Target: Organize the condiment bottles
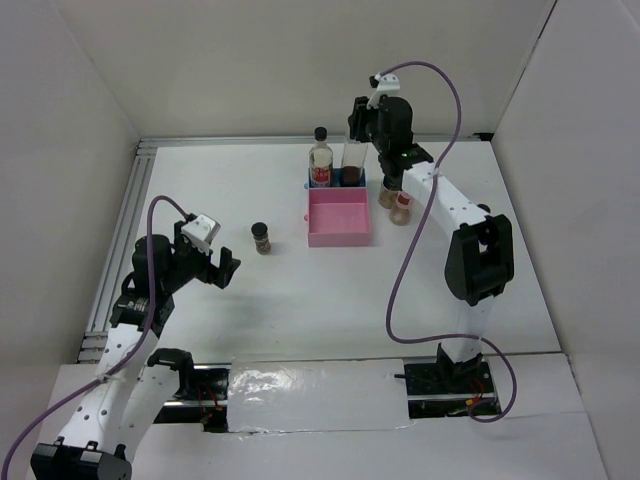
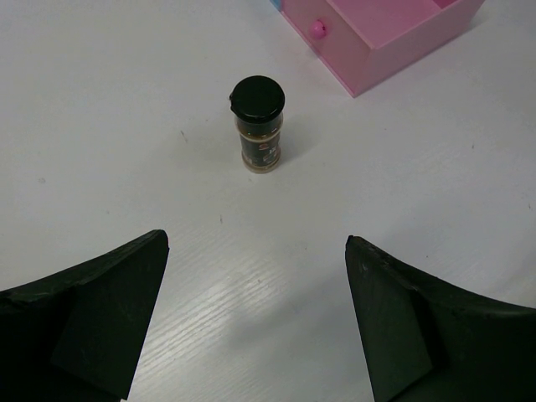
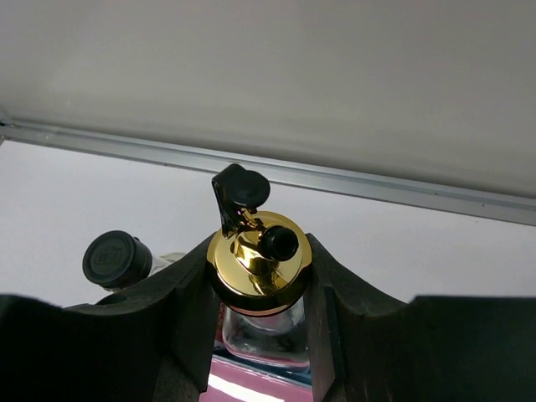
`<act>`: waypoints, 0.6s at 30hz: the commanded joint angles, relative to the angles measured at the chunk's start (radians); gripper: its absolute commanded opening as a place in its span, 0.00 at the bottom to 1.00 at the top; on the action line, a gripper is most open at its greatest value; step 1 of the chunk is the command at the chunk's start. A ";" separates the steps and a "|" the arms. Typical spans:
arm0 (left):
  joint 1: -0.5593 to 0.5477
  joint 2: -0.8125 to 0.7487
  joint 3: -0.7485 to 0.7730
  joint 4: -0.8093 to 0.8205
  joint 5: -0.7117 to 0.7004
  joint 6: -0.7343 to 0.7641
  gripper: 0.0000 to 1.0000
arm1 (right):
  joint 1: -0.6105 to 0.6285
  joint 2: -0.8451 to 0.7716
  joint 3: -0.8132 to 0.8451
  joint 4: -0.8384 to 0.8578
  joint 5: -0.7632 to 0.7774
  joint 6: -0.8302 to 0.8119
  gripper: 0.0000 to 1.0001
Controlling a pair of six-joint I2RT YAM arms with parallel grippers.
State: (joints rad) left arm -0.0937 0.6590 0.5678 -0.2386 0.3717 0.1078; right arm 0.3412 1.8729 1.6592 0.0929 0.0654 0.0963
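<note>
My right gripper [image 3: 260, 276] is shut on the gold-spouted bottle [image 3: 260, 255], gripping just under its gold top; the clear bottle [image 1: 353, 160] stands upright in the blue tray [image 1: 335, 183]. The red-labelled bottle [image 1: 320, 160] with a black cap [image 3: 115, 259] stands beside it on the left. A short dark jar with a black cap [image 2: 259, 124] stands alone on the table [image 1: 261, 238], ahead of my left gripper [image 2: 255, 247], which is open and holds nothing. Two short jars [image 1: 396, 201] stand right of the trays, partly hidden by my right arm.
A pink tray [image 1: 340, 218] lies in front of the blue one, with its corner in the left wrist view [image 2: 394, 33]. A metal rail [image 1: 130, 230] runs along the table's left and back edges. White walls enclose the table.
</note>
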 commanded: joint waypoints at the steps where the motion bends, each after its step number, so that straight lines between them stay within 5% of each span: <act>1: 0.005 -0.002 0.014 0.048 0.007 0.026 0.99 | -0.001 -0.027 0.002 0.177 0.016 -0.007 0.00; 15: 0.005 0.016 0.009 0.050 0.042 0.021 0.99 | 0.019 -0.037 -0.165 0.220 0.016 -0.015 0.00; 16: 0.006 0.016 0.009 0.050 0.042 0.023 0.99 | 0.018 -0.038 -0.167 0.212 0.019 -0.018 0.06; 17: 0.005 0.016 0.009 0.050 0.044 0.023 0.99 | 0.019 -0.043 -0.167 0.209 0.019 -0.020 0.27; 18: 0.006 0.014 0.007 0.051 0.044 0.021 0.99 | 0.018 -0.044 -0.168 0.203 0.019 -0.021 0.38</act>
State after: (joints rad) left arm -0.0937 0.6762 0.5678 -0.2314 0.3908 0.1093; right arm 0.3508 1.8721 1.4975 0.2340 0.0757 0.0753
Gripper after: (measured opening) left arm 0.994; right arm 0.461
